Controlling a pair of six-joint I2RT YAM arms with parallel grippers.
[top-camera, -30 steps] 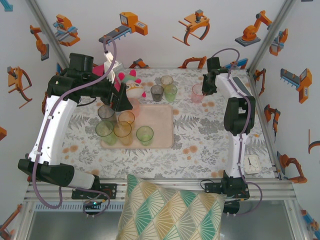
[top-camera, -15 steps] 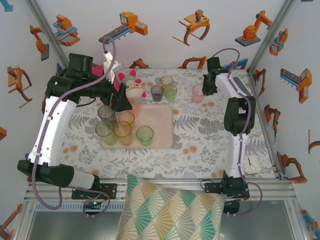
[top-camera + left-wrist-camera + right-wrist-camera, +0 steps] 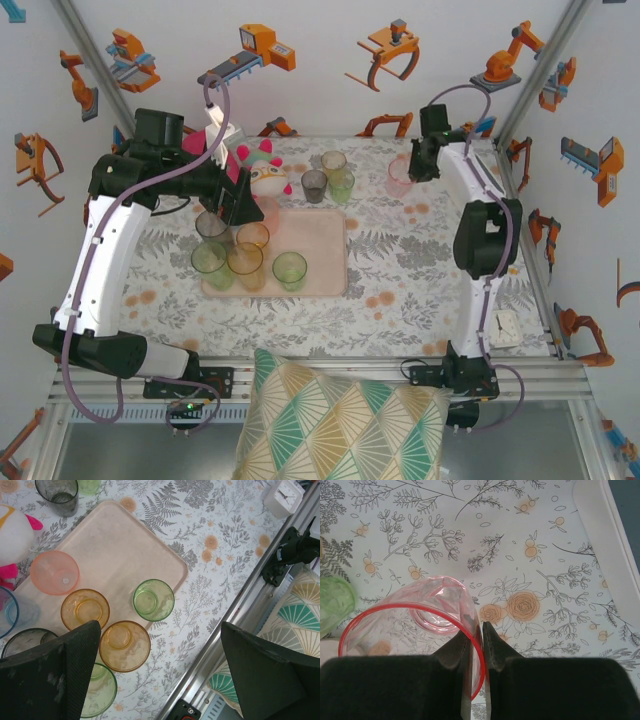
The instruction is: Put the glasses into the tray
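Between the fingers of my right pincer [image 3: 476,645] is the wall of a pink tumbler [image 3: 420,615]. The jaws are clamped on its rim, one finger inside and one outside. I cannot tell whether its base touches the table [image 3: 420,280]. This is at the far right of the table, well apart from the tray [image 3: 318,240].

My left pincer [image 3: 160,680] hangs spread wide and empty above the tray's left end. Clustered beneath it are a salmon tumbler [image 3: 54,572], an amber tumbler [image 3: 85,609], a second amber tumbler [image 3: 124,645] and a green tumbler [image 3: 153,599]. The tray's right half is bare but for another green tumbler.

Past the tray's far edge, a smoky grey tumbler [image 3: 314,185] stands on the table just beside a pale green tumbler [image 3: 342,185], with a plush toy [image 3: 265,172] to their left.
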